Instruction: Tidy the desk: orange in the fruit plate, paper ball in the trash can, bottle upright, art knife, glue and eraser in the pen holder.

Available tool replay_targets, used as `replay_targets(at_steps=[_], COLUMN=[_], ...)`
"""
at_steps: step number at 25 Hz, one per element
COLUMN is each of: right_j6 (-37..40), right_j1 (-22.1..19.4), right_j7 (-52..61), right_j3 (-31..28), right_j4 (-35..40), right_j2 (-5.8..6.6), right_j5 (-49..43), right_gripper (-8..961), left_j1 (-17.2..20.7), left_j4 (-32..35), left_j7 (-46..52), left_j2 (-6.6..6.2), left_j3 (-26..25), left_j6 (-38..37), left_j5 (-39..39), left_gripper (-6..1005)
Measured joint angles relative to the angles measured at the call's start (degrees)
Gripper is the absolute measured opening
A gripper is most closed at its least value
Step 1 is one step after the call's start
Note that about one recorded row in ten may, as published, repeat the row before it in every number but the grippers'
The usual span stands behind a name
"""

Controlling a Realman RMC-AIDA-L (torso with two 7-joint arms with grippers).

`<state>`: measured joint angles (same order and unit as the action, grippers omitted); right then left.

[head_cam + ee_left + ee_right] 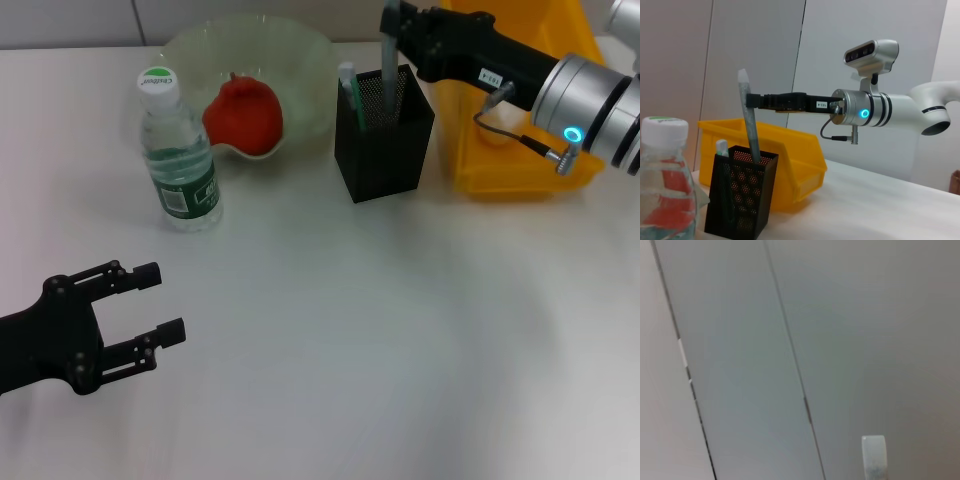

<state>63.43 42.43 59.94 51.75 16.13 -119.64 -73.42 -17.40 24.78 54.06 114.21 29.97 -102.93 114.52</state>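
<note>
Up at the square black mesh pen holder, your right gripper has its fingers clamped on the thin grey glue stick, its lower end down inside the holder beside the slim green art knife. Your left gripper hovers low over the white tabletop, fingers spread and grasping nothing. Behind them, the clear plastic bottle stands upright, and the red-orange fruit sits in the pale green wavy bowl.

Pale grey panelled wall with thin dark vertical seams.
</note>
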Motion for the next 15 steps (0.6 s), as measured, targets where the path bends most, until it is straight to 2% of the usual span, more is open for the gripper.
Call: replay_targets(at_steps=[15], right_j6=[-0.06], right_j1=[0.02], right_j7=[-3.68], right_j3=[0.37], right_j4=[-0.84], right_j2=[-0.16], right_j5=[0.39], right_gripper=[147], left_j1=[0.18], left_j4=[0.00], left_j7=[0.46], left_j2=[0.05], left_j3=[0.00], left_j6=[-0.20], left_j5=[-0.09], left_gripper=[757])
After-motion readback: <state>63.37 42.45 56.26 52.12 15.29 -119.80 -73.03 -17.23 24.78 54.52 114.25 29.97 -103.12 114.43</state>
